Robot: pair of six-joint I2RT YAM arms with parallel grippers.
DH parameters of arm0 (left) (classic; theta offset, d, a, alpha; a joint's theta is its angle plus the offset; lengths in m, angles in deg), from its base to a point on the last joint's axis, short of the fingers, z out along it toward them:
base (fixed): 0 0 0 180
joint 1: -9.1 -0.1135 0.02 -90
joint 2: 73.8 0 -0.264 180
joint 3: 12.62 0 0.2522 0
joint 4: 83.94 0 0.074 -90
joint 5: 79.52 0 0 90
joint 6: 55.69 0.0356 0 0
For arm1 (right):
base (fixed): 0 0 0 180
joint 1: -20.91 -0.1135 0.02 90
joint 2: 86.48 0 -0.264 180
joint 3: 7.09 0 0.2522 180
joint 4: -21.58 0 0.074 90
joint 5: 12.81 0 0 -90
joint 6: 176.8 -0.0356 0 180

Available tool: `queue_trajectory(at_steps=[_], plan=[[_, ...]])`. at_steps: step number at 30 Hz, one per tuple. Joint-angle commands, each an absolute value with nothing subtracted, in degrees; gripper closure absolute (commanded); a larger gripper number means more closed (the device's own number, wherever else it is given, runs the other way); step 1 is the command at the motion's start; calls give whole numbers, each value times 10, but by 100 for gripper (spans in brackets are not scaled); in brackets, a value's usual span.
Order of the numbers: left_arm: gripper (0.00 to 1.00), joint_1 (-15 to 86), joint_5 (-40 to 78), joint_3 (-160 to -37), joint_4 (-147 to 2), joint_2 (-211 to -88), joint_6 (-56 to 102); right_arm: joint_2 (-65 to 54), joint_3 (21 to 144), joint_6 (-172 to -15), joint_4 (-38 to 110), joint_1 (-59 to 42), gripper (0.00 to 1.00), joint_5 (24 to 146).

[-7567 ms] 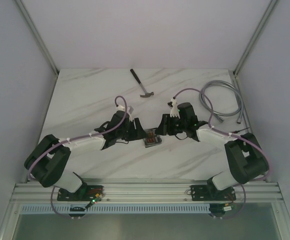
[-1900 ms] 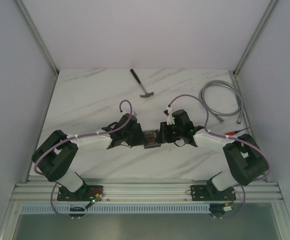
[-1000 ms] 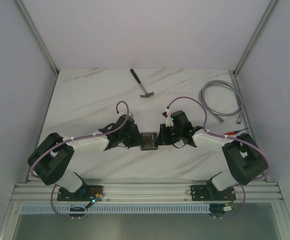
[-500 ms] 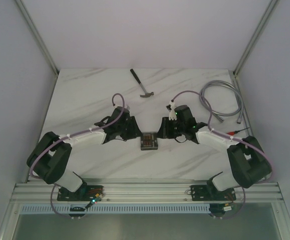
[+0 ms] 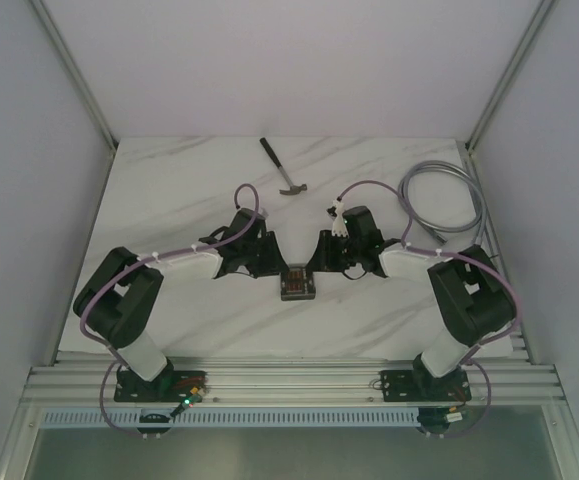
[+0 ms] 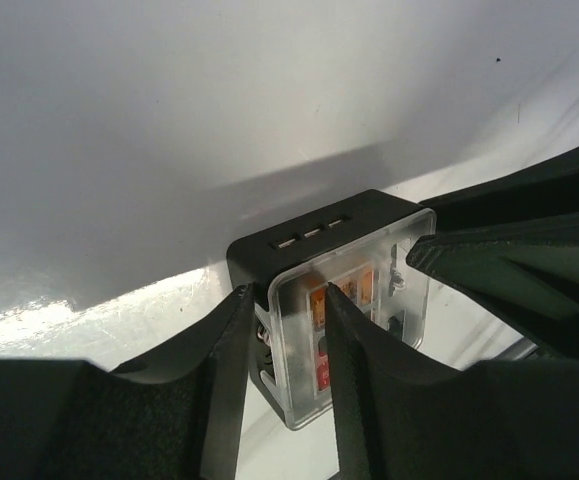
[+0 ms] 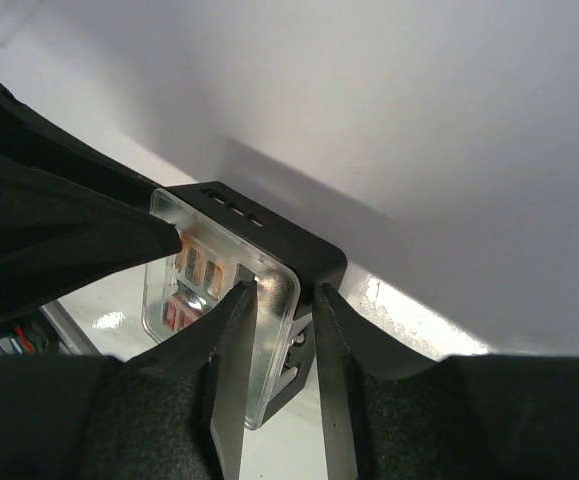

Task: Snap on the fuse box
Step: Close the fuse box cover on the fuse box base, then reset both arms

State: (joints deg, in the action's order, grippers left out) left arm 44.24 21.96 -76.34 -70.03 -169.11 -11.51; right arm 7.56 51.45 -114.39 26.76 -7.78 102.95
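The fuse box is a small black square box with a clear cover over its red and orange fuses. It sits at the table's middle, between the two arms. My left gripper reaches its far left corner, and my right gripper its far right corner. In the left wrist view the gripper straddles the box's edge, one finger on the cover and the other against the black base. The right gripper holds the opposite edge of the box the same way.
A hammer lies at the back of the marble table. A coiled grey hose lies at the back right. White walls and metal posts close in the sides, and a rail runs along the near edge.
Half a second ago both grippers were already at the box, a little higher. They have come down and closed on its far corners. The box has stayed in place.
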Motion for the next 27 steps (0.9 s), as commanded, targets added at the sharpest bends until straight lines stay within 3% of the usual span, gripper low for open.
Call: queue_trajectory(at_steps=[1,8,16,24,27], plan=[[60,440,244,-745,-707,-1713,-111,105,521,-1142,251,-77,67,1055],[67,441,269,-682,-762,-1737,-139,138,503,-1134,266,-83,69,1073],[66,440,262,-638,-794,-1720,-155,118,491,-1120,278,-93,72,1037],[27,426,81,-664,-742,-1559,-96,-55,486,-1073,319,-50,50,813],[10,403,-27,-662,-730,-1493,-62,-117,462,-1046,311,-14,29,699]])
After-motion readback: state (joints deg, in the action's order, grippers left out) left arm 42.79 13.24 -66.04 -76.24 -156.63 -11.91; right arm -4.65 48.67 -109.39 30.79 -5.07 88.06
